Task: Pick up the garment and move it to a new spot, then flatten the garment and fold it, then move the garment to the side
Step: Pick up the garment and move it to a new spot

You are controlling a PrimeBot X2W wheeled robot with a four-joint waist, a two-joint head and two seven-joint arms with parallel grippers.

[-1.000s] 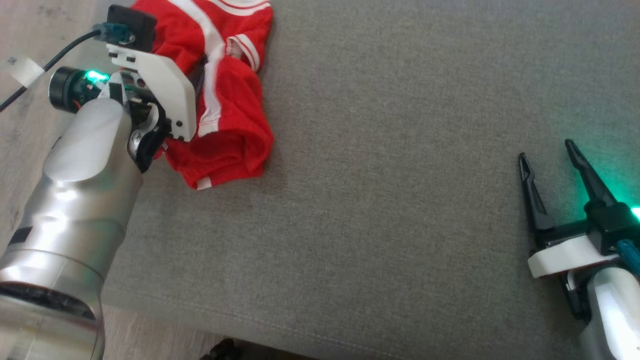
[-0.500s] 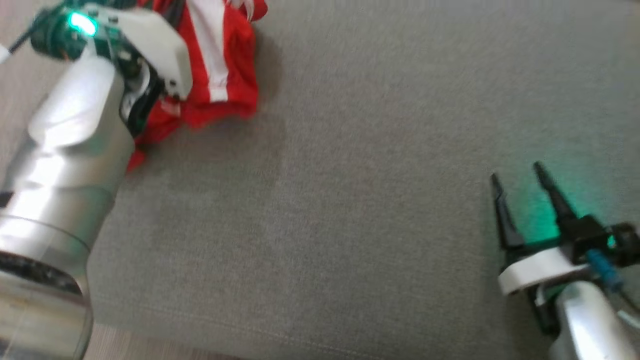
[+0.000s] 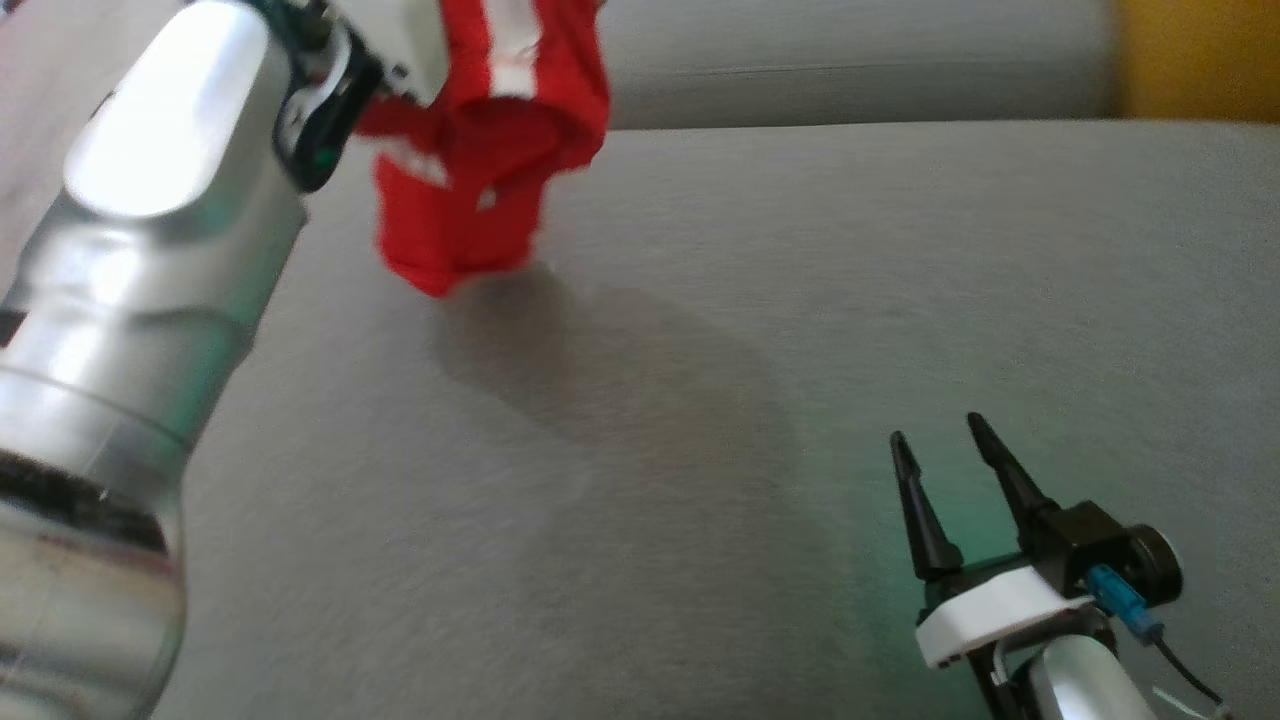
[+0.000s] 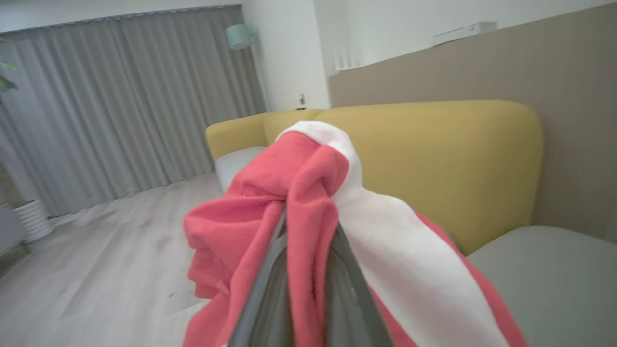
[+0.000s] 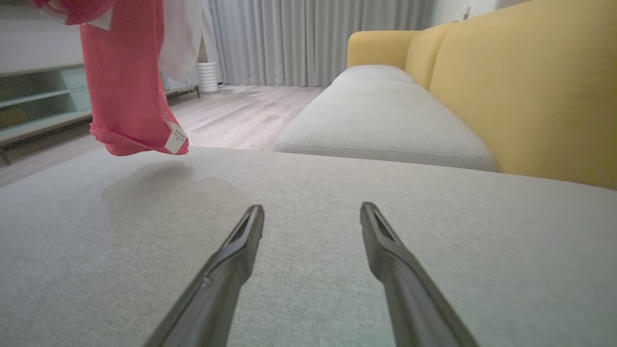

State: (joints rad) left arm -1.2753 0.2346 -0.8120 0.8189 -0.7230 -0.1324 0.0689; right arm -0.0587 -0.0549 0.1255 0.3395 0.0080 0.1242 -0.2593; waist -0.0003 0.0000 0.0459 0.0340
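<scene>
Left gripper [image 4: 311,226] clamped on the garment [image 3: 480,190], which hangs bunched above the grey cushion's [image 3: 700,450] far left corner, hem clear of it. Right gripper [image 3: 935,428] spread apart, low near the right front edge; wide bare cushion between.

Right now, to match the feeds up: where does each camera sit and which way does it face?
Head: above, looking down at the cushion; left forearm and right fingers show.
Left wrist: along left fingers shut on the jersey, facing the yellow sofa back.
Right wrist: low over the cushion, along open right fingers.
All three share the jersey.
</scene>
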